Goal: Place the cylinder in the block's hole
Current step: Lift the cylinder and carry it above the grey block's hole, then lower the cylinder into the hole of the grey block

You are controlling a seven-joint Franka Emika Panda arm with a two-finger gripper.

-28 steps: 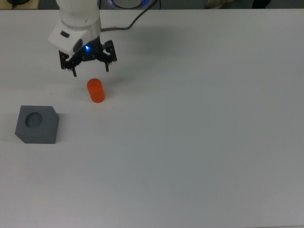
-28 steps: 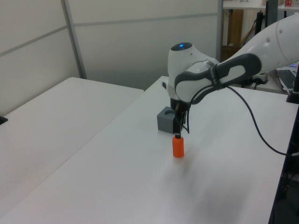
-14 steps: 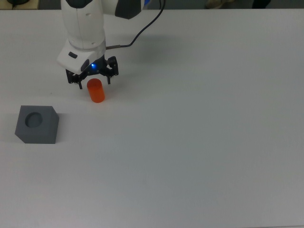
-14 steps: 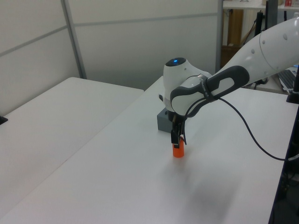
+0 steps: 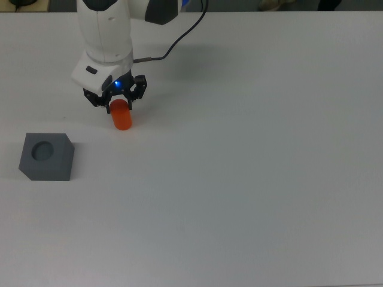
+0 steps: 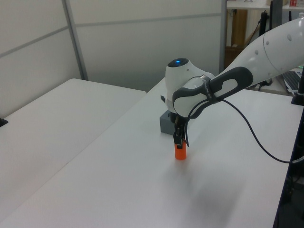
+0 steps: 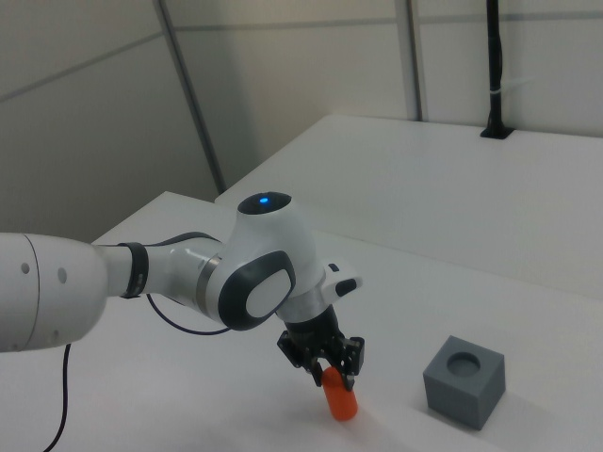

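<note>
1. The jaws of the gripper (image 5: 117, 103) are down around the top of the cylinder (image 5: 122, 116), one finger on either side of it. They are narrowed about the orange top, but whether they press it or only flank it I cannot tell.
2. The cylinder stands upright on the counter (image 5: 251, 179); its lower part shows below the fingers in the top view, and it shows likewise in the left view (image 6: 180, 153) and the right view (image 7: 340, 396).
3. A blue light glows on the gripper body just above the fingers in the top view, and the white arm (image 5: 108, 36) rises from it toward the counter's far edge at the top view's top.
4. A dark cable (image 5: 173, 42) runs from the wrist back over that same far edge.
5. The block (image 5: 46, 156) sits well apart from the cylinder, nearer the counter's edge at the top view's left, with bare counter between the two.
6. The hole (image 5: 42, 150) faces up in the block's top face, and nothing is in it.
7. In the right view the block (image 7: 464, 380) lies to the right view's right of the cylinder, again with a clear strip of counter between.
8. From the cylinder toward the top view's right and bottom edges, the counter is open white surface.
9. In the left view a second white counter (image 6: 42, 123) lies alongside at the left view's left, parted from the working counter by a seam.
</note>
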